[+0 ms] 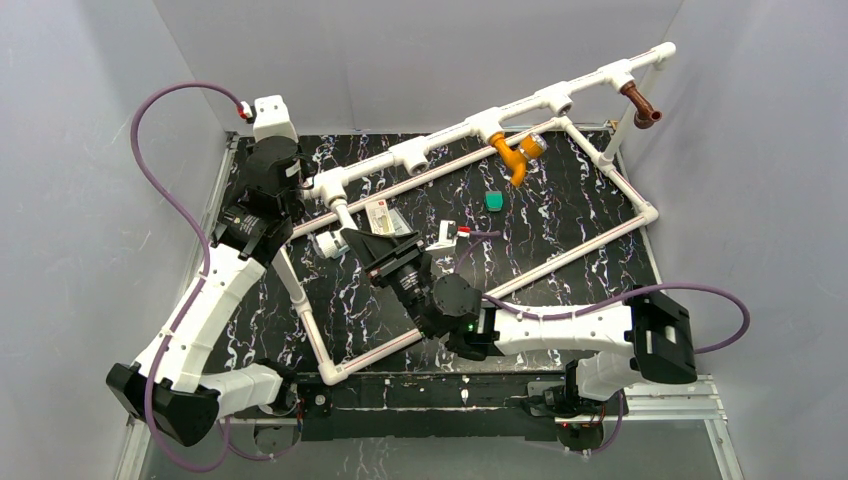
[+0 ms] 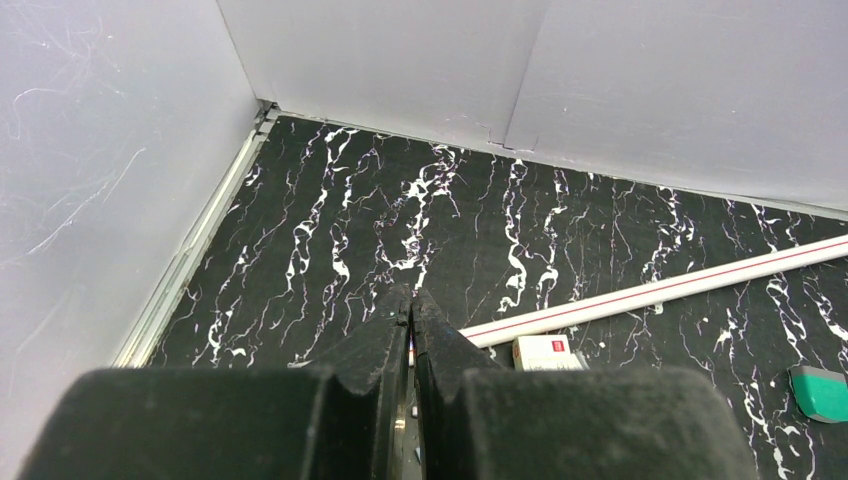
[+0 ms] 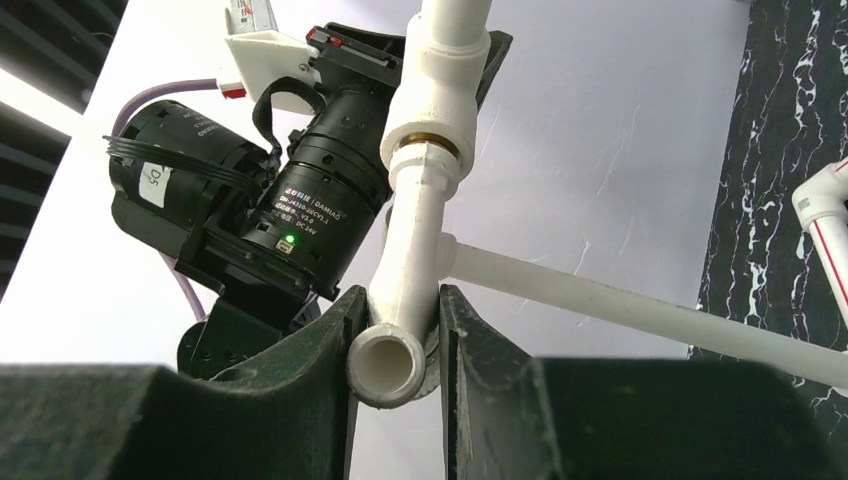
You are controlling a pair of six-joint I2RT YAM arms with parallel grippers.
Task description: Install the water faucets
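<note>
**While R gripper (image 3: 400, 300) clamps white faucet (image 3: 408, 250), L gripper (image 2: 411, 305) sits shut**

As the white faucet hangs from the T-fitting (image 3: 440, 80) at the L end of the pipe frame (image 1: 450, 135), the R fingers press on either side of its spout end. The spout's open mouth faces the wrist cam. A brass-coloured ring shows where faucet meets fitting.

L gripper: jaws together, nothing btwn them. Its tips are over the black marbled table (image 2: 330, 220) nr the far-L corner, w/ a frame pipe just beyond them.

Orange faucet (image 1: 512, 155) w/ silvery end hangs from a fitting further along the top pipe. Reddish-brown faucet (image 1: 640, 105) hangs from the fitting nr the far-R end. Teal piece (image 1: 494, 200) lies on the table inside the frame, nr the orange faucet but apart from it.
</note>
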